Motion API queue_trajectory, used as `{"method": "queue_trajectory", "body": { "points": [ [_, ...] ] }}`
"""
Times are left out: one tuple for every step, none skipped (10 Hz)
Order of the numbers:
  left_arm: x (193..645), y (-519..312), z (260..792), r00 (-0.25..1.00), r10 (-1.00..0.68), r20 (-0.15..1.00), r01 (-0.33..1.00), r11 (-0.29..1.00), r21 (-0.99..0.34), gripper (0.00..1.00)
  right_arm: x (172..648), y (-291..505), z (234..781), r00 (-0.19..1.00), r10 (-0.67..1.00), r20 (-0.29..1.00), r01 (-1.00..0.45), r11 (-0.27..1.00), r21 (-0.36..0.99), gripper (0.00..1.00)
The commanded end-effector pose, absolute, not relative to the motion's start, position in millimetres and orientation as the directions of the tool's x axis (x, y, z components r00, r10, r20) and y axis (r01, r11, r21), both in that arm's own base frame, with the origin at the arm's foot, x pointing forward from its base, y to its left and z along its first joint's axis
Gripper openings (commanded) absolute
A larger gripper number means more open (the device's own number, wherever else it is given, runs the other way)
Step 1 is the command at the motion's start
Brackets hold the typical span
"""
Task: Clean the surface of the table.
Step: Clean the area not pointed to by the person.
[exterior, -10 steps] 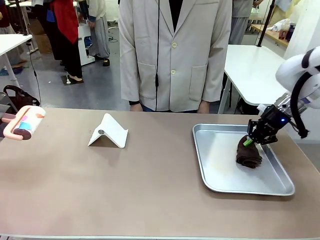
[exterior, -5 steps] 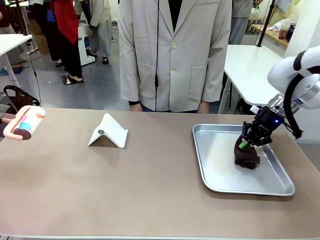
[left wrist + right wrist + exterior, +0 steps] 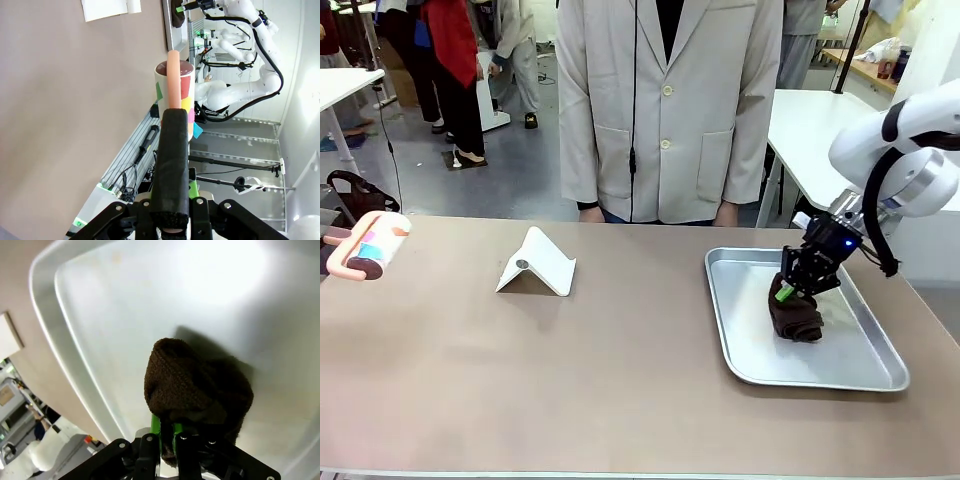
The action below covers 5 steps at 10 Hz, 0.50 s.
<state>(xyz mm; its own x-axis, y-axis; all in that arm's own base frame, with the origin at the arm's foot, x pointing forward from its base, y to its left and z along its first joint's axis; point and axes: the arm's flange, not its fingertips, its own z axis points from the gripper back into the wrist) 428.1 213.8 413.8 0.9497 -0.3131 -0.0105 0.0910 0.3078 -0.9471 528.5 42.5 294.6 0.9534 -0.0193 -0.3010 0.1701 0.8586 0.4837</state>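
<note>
A: Right hand [image 3: 782, 293]?
B: Clamped on a brown cloth [image 3: 798, 318], over the tray [image 3: 740, 330] at the right of the worktop [image 3: 570, 370]. The cloth's lower end touches the tray.
A: Left hand [image 3: 172, 130]?
B: Closed on the handle of a mug [image 3: 375, 243], at the worktop's far-left corner.
A: Worktop?
B: Taupe, spans the view; a person [image 3: 670, 110] stands at its far edge. White stand [image 3: 537, 263] sits left of middle, well apart from the tray.
</note>
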Motion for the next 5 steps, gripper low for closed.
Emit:
{"method": "queue_trajectory", "body": {
  "points": [
    [427, 213, 418, 0.951, -0.309, 0.004, 0.098, 0.291, -0.952, 0.22, 518, 65, 298, 0.953, 0.075, -0.293, 0.098, 0.841, 0.532, 0.10],
    [427, 213, 418, 0.951, -0.309, 0.004, 0.098, 0.291, -0.952, 0.22, 515, 76, 302, 0.950, 0.126, -0.287, 0.054, 0.835, 0.547, 0.10],
    [427, 213, 418, 0.951, -0.309, 0.004, 0.098, 0.291, -0.952, 0.22, 513, 86, 305, 0.942, 0.178, -0.284, 0.011, 0.830, 0.557, 0.10],
    [427, 213, 418, 0.951, -0.309, 0.004, 0.098, 0.291, -0.952, 0.22, 511, 96, 307, 0.938, 0.211, -0.275, -0.027, 0.835, 0.549, 0.10],
    [427, 213, 418, 0.951, -0.309, 0.004, 0.098, 0.291, -0.952, 0.22, 514, 98, 306, 0.945, 0.187, -0.268, -0.025, 0.859, 0.512, 0.10]
  ]
}}
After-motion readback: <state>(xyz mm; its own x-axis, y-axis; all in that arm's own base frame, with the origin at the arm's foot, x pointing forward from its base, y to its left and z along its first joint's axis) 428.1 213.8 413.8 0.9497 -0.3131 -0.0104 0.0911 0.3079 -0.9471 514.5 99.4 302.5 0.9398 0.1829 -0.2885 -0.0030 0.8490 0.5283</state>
